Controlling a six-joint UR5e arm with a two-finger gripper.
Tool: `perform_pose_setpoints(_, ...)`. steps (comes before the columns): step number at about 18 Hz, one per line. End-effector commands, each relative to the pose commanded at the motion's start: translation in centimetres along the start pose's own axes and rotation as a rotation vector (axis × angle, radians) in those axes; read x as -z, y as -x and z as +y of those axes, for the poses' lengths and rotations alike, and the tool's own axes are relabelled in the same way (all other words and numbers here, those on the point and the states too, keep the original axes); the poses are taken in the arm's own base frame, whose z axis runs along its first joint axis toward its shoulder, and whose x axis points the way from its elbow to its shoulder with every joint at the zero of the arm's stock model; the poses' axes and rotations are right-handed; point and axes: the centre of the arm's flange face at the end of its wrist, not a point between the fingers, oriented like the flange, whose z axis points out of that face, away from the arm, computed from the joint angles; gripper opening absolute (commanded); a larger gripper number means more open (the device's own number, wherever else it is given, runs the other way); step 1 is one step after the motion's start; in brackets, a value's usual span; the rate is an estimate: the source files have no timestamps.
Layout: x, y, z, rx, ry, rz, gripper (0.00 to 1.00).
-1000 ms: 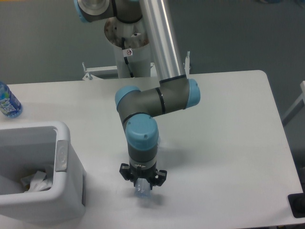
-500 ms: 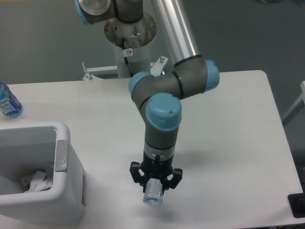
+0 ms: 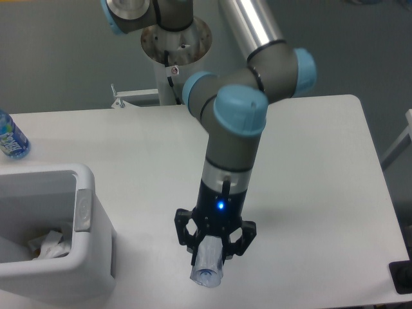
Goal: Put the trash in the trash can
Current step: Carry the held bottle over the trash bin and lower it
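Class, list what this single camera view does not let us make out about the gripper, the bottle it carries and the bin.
- Bottle: seen end-on, its length and label hidden by the gripper.
- Trash can: cut off by the left and bottom edges; most of its inside is unseen.
- Upright bottle: cropped by the left edge, label too small to read.

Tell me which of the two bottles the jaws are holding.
The clear bottle hanging below the gripper, held off the table with its end facing the camera. The other, a blue-labelled bottle, stands untouched at the table's far left edge, behind the trash can.
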Motion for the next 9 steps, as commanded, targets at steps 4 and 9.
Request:
perform_pose_setpoints(4, 3.0, -1.9, -3.9, 0.025, -0.115, -0.012, 0.51)
perform_pose_setpoints(9, 7.9, -8.0, -7.6, -0.017, -0.203, 0.016, 0.51)
